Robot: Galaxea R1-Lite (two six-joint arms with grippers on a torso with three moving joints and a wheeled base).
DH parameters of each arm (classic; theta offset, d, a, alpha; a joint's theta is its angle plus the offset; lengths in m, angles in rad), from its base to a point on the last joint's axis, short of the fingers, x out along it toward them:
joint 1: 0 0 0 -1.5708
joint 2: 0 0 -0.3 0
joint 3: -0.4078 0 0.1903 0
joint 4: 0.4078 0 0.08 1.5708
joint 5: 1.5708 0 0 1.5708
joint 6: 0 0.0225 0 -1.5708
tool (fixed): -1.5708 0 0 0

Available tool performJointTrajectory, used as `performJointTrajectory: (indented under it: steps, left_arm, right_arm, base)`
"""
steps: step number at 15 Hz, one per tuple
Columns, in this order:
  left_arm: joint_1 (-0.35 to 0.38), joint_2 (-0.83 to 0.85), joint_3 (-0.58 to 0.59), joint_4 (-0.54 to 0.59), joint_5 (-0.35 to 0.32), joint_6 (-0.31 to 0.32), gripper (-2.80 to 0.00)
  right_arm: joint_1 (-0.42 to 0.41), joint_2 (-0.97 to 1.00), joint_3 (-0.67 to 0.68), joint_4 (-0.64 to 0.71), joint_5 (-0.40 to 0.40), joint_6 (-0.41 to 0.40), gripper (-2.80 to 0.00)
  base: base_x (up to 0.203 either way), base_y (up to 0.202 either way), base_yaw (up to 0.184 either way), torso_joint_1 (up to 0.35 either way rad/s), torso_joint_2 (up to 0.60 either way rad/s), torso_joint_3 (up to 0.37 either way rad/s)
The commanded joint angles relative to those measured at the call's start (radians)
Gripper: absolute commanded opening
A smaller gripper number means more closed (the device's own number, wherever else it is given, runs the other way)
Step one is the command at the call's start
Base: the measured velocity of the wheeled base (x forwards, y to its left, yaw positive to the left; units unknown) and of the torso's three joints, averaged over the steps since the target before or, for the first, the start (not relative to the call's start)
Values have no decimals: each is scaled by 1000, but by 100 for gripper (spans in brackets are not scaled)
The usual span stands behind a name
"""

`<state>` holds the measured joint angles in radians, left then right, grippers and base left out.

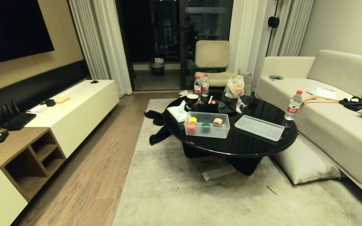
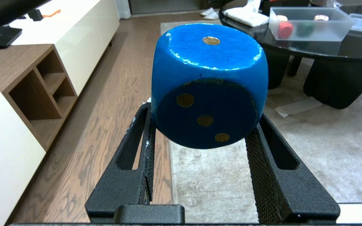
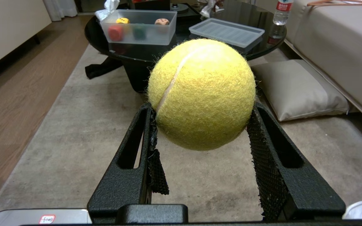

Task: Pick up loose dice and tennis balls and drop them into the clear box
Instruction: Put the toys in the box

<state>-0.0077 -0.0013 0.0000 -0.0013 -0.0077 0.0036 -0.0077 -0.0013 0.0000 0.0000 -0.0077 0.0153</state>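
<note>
My left gripper (image 2: 204,113) is shut on the blue die (image 2: 209,84), held above the rug's edge. My right gripper (image 3: 201,106) is shut on a tennis ball (image 3: 201,94), also held above the rug. Neither gripper shows in the head view. The clear box (image 1: 207,125) stands on the round black table (image 1: 247,141) ahead. Inside it lie a yellow die (image 1: 192,120), a red-orange die (image 1: 191,128), a green die (image 1: 205,126) and a beige die (image 1: 217,122). Its flat ribbed lid (image 1: 259,127) lies on the table to the box's right.
A black organiser tray (image 1: 204,107), water bottles (image 1: 201,85) and tissues (image 1: 177,113) stand behind the box; another bottle (image 1: 293,105) is at the table's right edge. A sofa (image 1: 335,113) and floor cushion (image 1: 306,161) are right, a low cabinet (image 1: 74,110) left. Dark cloth (image 1: 157,133) and paper (image 1: 219,172) lie by the table's base.
</note>
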Motion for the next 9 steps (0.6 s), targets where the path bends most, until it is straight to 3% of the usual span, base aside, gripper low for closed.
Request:
performJointTrajectory:
  steps: [1,9]
  left_arm:
    - [0,0,2,0,0,-1,-280]
    - [0,0,2,-1,0,-1,-280]
  right_arm:
    - [0,0,1,0,0,0,-280]
    - [0,0,0,0,0,0,-280]
  base:
    - [0,0,0,1,2,38]
    - [0,0,0,1,0,9]
